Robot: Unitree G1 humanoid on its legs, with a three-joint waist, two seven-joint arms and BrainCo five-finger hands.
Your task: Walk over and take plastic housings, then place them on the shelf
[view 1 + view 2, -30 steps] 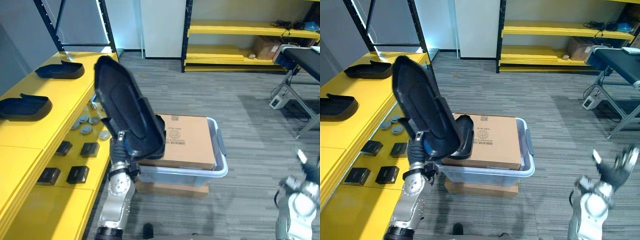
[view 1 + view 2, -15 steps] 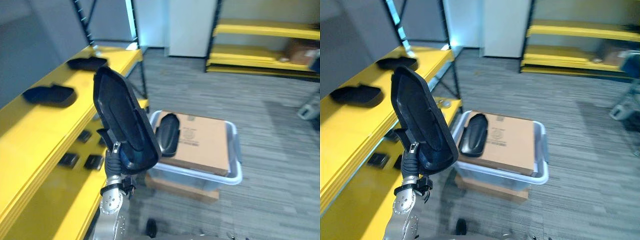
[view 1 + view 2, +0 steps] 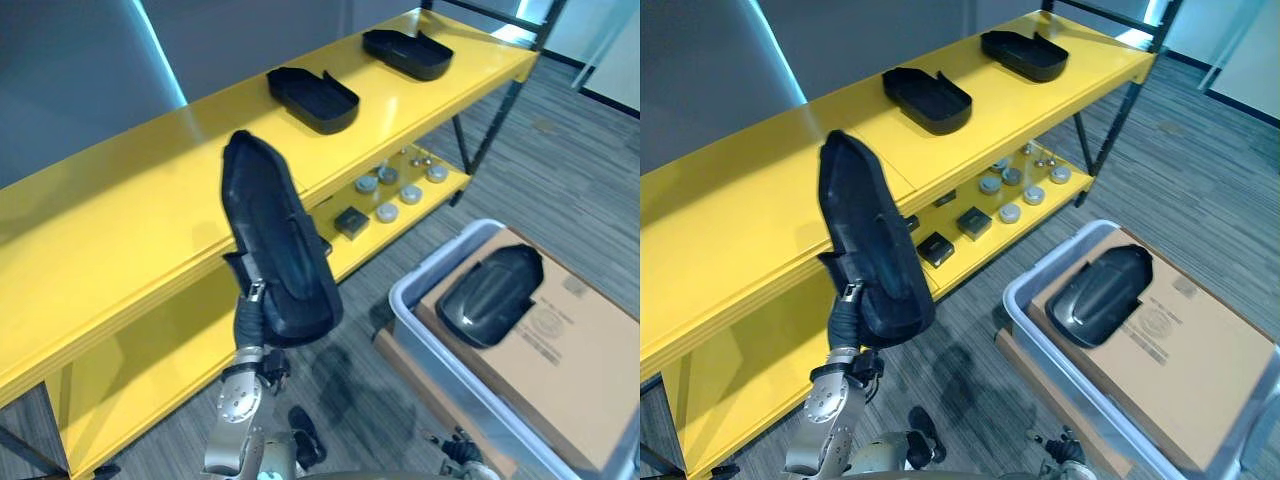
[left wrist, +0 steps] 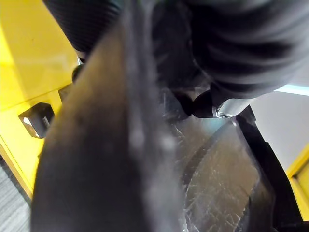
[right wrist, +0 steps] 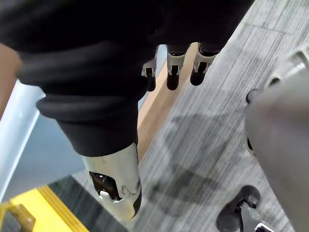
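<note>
My left hand (image 3: 249, 318) is shut on the lower end of a long black plastic housing (image 3: 276, 240), which stands upright in front of the yellow shelf (image 3: 120, 215). In the left wrist view the housing (image 4: 111, 159) is right against the camera, with a dark-tipped finger (image 4: 212, 104) curled on its rim. Two more black housings (image 3: 312, 98) (image 3: 407, 52) lie on the shelf's top board. Another housing (image 3: 490, 295) rests on a cardboard box (image 3: 560, 370). My right hand (image 5: 174, 67) hangs over the floor with straight fingers, holding nothing.
The cardboard box sits in a grey plastic bin (image 3: 420, 300) on the floor at the right. The lower shelf board carries small black boxes (image 3: 350, 222) and round grey discs (image 3: 388, 212). A dark shelf post (image 3: 490, 130) stands at the shelf's far end.
The camera has swung left and closer to the yellow shelf, so the bin has slid to the right. The housing stays upright in my left hand.
</note>
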